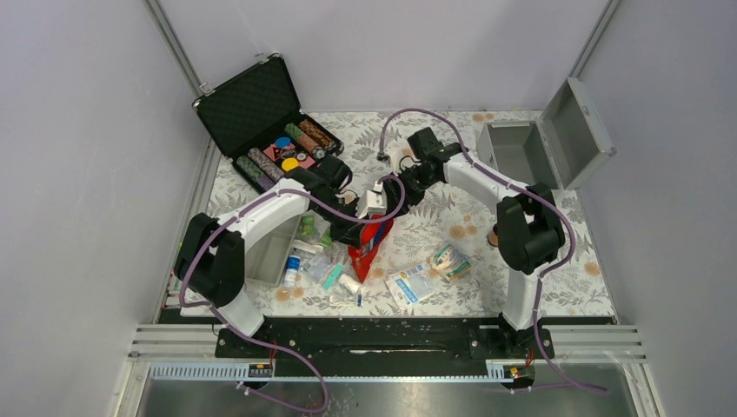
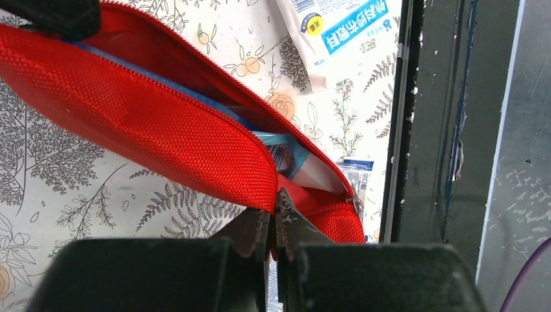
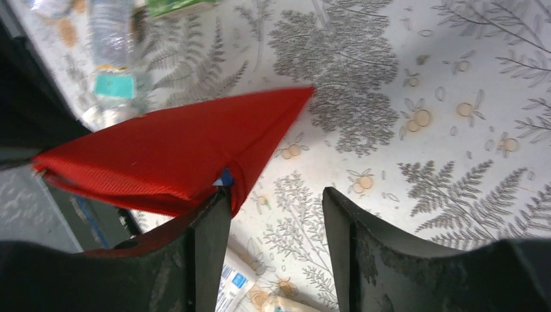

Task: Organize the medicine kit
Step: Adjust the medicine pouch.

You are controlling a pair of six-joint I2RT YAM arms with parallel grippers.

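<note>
Grey box (image 1: 513,158): at the far right of the table, well apart from both grippers. Its lid (image 1: 580,130) is swung up and back to the right, and the grey inner walls are on show.
Medicine kit (red pouch (image 1: 369,248)): mid-table between the two arms, with its zip mouth gaping. In the left wrist view a blue-and-white packet (image 2: 286,153) sits inside.
Left gripper (image 2: 273,208): the jaws are pinched tight together on the pouch's zip edge, with red fabric caught between the tips.
Right gripper (image 3: 276,198): the jaws stand apart with only tablecloth showing in the gap. One finger (image 3: 211,227) touches a corner of the pouch (image 3: 162,156), but nothing is clamped.
Black case (image 1: 252,100): at the far left, with its foam-lined lid propped open and rows of coloured chips (image 1: 287,152) in the base.
Pale bin (image 1: 265,256): under the left forearm; its contents cannot be made out.
Loose goods: a small bottle (image 1: 291,271), a green box (image 1: 308,228), flat packets (image 1: 407,283) and a bandage roll (image 1: 450,261) lie scattered near the pouch.
Surface: a white cloth (image 1: 556,287) printed with grey ferns and orange blossoms.
Room: plain pale walls (image 1: 87,130), metal frame posts in the corners, and a black rail (image 1: 374,334) carrying the arm bases.
</note>
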